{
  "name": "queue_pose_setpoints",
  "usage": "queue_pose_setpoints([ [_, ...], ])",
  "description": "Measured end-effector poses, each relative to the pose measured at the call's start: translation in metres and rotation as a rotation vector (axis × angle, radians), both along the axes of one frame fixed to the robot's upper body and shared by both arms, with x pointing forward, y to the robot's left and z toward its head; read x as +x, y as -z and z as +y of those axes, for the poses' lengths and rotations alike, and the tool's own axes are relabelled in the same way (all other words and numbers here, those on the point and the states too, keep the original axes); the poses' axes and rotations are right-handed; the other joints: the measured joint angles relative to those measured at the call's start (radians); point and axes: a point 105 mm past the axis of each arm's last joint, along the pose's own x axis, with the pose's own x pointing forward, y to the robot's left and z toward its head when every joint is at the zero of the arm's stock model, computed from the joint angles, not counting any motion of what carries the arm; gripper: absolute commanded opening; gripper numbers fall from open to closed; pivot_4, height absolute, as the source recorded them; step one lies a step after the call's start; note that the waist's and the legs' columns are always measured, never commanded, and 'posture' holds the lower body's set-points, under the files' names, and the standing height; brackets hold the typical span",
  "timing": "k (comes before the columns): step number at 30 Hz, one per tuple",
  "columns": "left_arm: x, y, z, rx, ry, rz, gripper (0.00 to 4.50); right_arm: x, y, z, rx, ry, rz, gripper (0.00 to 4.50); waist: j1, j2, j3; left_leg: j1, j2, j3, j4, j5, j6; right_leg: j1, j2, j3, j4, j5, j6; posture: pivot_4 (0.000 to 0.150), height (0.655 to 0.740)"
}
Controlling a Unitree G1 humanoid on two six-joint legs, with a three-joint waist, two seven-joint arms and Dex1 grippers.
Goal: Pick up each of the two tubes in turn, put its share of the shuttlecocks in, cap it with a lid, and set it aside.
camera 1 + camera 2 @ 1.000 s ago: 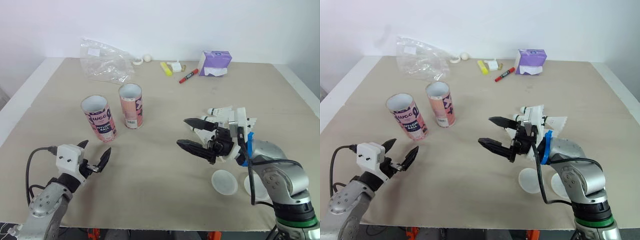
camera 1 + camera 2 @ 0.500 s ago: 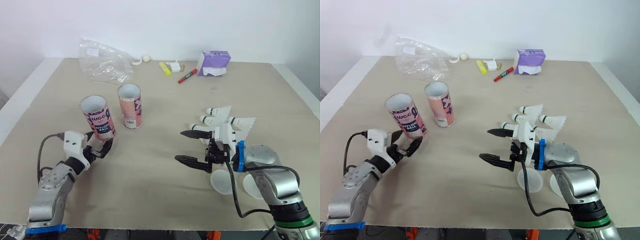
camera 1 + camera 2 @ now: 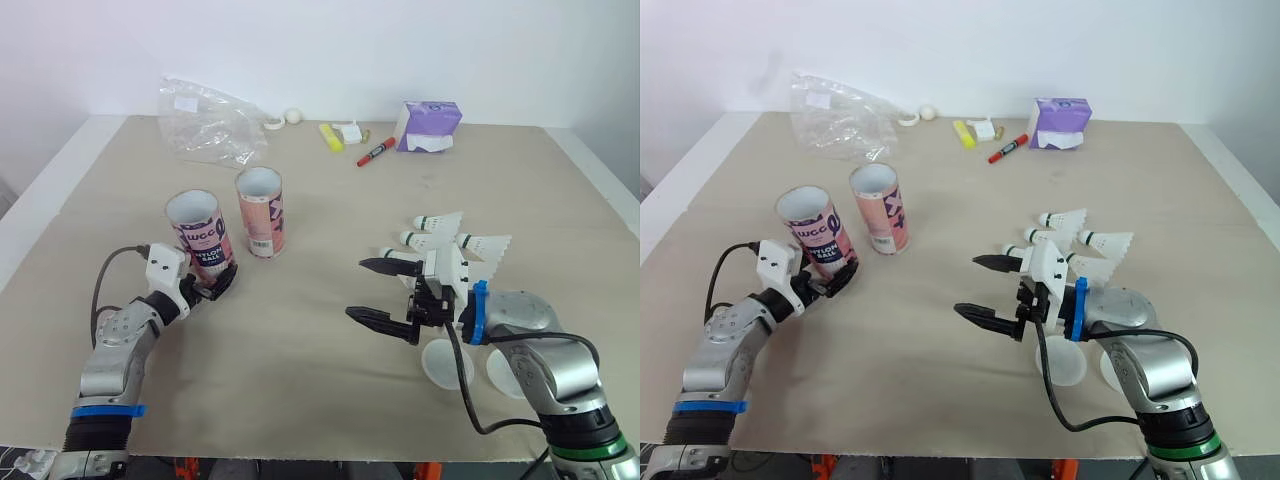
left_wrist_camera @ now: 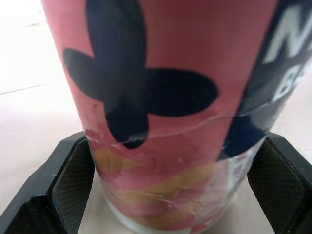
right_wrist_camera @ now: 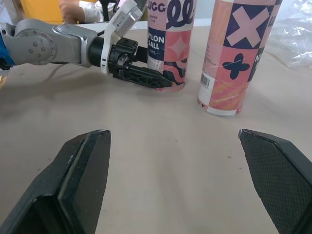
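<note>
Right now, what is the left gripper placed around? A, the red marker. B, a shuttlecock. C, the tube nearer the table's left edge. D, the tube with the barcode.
C: the left gripper sits around the base of the left tube, with a finger on each side of it, while the other tube stands free beside it.

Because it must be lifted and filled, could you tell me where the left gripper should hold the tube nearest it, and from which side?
Low on the round wall of the tube, coming in level from the robot's side: it stands upright, and its open top must stay free for shuttlecocks. The left gripper is at its base.
</note>
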Motion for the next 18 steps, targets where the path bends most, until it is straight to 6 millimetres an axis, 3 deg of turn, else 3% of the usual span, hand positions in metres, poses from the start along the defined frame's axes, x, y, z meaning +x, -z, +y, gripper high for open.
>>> queue_pose_setpoints([
  [18,0.012,-0.001,-0.002,0.096,0.116,-0.062,4.47,-0.005,-0.005,0.002,0.017,-0.013,0.032,4.50,0.002,0.000,0.000,0.000,0.000,0.000,0.000,0.000,0.000,0.000,0.000,0.000,0.000,0.000,0.000,0.150,0.7400],
])
